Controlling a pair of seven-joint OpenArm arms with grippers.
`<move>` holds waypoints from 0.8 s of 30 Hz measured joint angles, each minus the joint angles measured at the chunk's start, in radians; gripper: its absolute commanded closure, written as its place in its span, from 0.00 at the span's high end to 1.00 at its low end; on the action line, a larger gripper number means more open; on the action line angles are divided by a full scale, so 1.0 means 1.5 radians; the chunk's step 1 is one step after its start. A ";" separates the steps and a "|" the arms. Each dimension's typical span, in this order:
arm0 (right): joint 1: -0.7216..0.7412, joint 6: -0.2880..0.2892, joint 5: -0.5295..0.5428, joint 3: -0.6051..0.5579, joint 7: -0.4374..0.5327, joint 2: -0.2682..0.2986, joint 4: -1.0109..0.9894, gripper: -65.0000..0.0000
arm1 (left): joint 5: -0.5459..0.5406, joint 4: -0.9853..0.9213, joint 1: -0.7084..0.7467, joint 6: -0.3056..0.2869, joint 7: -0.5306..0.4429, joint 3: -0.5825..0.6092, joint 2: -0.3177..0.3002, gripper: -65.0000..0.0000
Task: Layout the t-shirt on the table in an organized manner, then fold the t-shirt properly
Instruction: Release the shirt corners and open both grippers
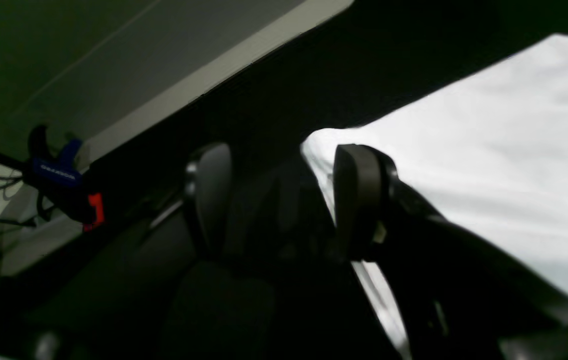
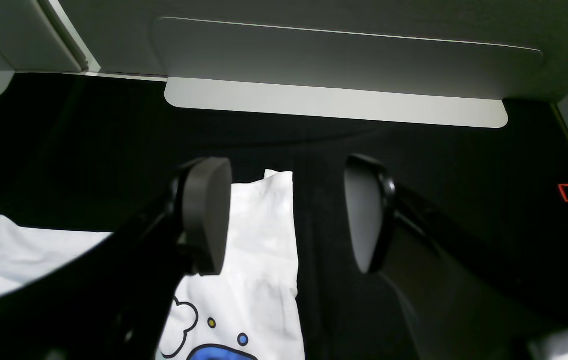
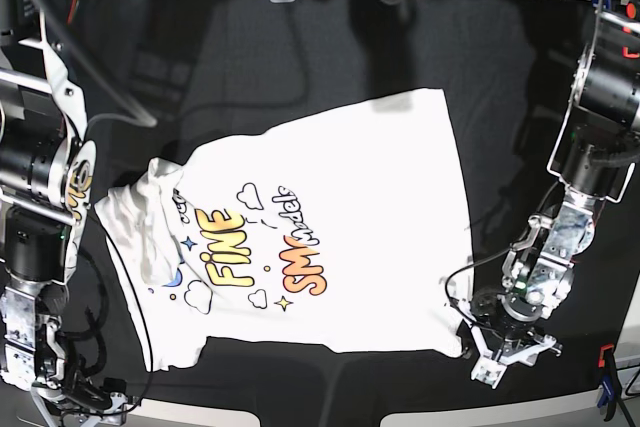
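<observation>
Your t-shirt (image 3: 330, 237) lies print-up on the table (image 3: 300, 57), its body spread mostly flat, the coloured words and small clouds facing the overhead camera. The sleeve end toward your right arm is bunched and folded over on itself; the hem end toward your left arm lies smoother.

Your left gripper (image 3: 512, 347) sits low at the near hem corner, just beside the cloth. From its wrist camera you see its two pads (image 1: 358, 200) standing apart with only dark table between them; the white corner of the shirt (image 1: 488, 150) lies just past the right-hand pad, not pinched.

Your right gripper (image 2: 284, 215) also has its jaws spread wide and empty. In its wrist view a white edge of the shirt (image 2: 264, 260), with a cloud outline and blue print below, runs under the left-hand pad and into the gap, lying loose on the black cloth.

Beyond your left gripper, a blue and orange clamp (image 1: 66, 182) grips the table edge.
</observation>
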 measured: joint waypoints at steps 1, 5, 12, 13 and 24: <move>0.000 0.000 0.000 0.000 0.000 0.000 0.000 0.54 | 0.000 0.000 -0.003 -0.016 0.023 0.000 0.000 0.47; 0.002 0.002 0.052 0.000 -0.084 0.000 0.001 0.54 | -0.004 0.000 -0.020 -0.051 0.116 0.000 -0.002 0.47; -0.022 0.164 0.117 0.001 -0.154 -0.003 0.012 0.54 | -0.188 0.045 -0.038 -0.050 0.288 -0.001 -0.004 0.47; -0.028 0.168 0.118 0.000 -0.167 -0.004 0.014 0.54 | -0.197 0.061 -0.028 -0.050 0.289 -0.001 -0.004 0.47; -0.171 0.162 0.116 -0.042 -0.223 -0.007 0.015 0.43 | -0.151 0.266 0.147 -0.050 0.312 -0.001 0.018 0.47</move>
